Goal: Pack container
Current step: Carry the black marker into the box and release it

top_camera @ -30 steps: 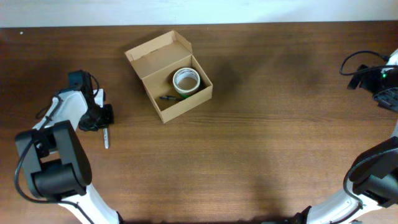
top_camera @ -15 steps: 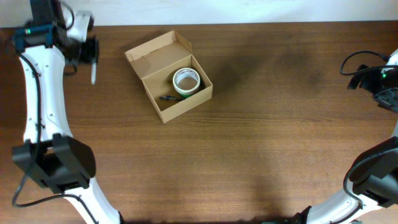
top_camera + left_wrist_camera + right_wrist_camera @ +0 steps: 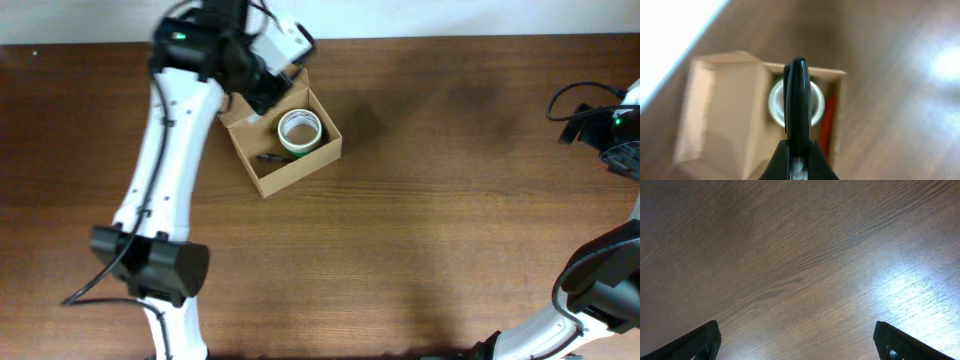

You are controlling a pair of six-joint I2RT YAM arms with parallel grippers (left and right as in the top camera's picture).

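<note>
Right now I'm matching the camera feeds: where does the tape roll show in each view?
Overhead: tape roll inside the cardboard box, upper left of centre.
Left wrist: centre of picture, partly hidden behind the marker in the left gripper.
Right wrist: not in it; only the table shows.
Shared landmark: the cardboard box, in overhead and left wrist.

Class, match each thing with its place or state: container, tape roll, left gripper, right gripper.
Things:
1. container
2. tape roll
3. left gripper
4. right gripper

Places or states:
A. open, over the table
B. holding a marker, above the container
C. lid flap open
D. lying inside the container

Pairs: 1-C, 2-D, 3-B, 4-A
</note>
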